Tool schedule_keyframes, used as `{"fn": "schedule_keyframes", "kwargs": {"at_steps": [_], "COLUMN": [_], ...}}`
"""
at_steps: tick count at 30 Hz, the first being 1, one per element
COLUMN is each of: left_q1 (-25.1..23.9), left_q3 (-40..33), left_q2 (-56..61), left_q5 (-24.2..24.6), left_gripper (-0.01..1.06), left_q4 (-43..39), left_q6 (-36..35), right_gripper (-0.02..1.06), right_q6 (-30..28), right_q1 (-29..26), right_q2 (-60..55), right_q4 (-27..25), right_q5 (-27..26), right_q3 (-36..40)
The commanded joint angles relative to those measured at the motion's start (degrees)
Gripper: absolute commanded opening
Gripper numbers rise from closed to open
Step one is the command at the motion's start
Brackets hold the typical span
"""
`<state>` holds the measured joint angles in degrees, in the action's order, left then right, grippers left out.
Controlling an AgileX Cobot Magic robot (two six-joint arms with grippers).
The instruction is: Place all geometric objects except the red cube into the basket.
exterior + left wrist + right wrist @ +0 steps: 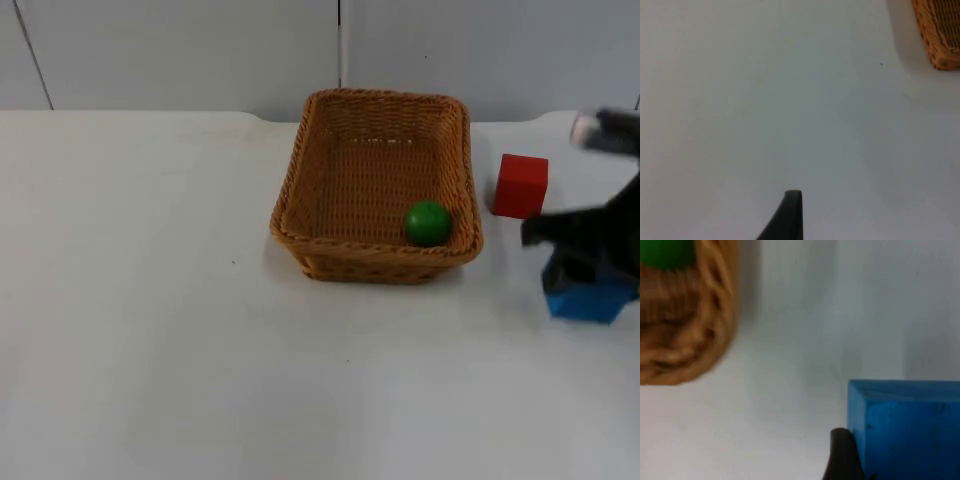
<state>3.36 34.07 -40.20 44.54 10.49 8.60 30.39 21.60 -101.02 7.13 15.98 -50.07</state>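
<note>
A woven basket [300,190] stands mid-table with a green ball [428,222] inside near its front right corner. A red cube [521,185] sits on the table just right of the basket. Further right and nearer the front a blue block [590,302] is held up off the table. My right gripper [588,262] holds it, blurred, and hides its top. The right wrist view has the blue block [907,427] close up, with the basket's corner [685,350] and the green ball [665,252] beyond. My left gripper [792,215] waits above bare table, left of the basket's corner [940,30].
The white table spreads wide to the left and front of the basket. A grey partition wall [200,50] closes off the back. The blue block is held above the table's right side.
</note>
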Motion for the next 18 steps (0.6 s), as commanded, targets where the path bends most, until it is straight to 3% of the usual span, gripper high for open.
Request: {"fn": "schedule_keyframes", "kwargs": {"at_steps": [1, 9, 11, 18], "left_q1": [-0.2, -0.2, -0.2, -0.2], "left_q3": [-0.1, -0.1, -0.1, -0.1], "left_q2": [0.2, 0.2, 0.2, 0.2], "left_q5": [0.0, 0.0, -0.1, -0.3], "left_gripper": [0.92, 0.92, 0.92, 0.92], "left_q4": [0.4, 0.4, 0.5, 0.5], "left_q6": [0.1, 0.1, 0.1, 0.1], "right_gripper": [0.00, 0.00, 0.00, 0.00], "right_q6": [-2.4, -10.6, -14.0, -15.0], "right_q1": [0.3, 0.3, 0.3, 0.3], "right_q2": [5.2, 20.0, 20.3, 15.7], "right_q4": [0.7, 2.1, 1.5, 1.1], "right_q5": [2.0, 12.0, 14.0, 15.1], "right_q3": [-0.2, -0.2, -0.2, -4.2]}}
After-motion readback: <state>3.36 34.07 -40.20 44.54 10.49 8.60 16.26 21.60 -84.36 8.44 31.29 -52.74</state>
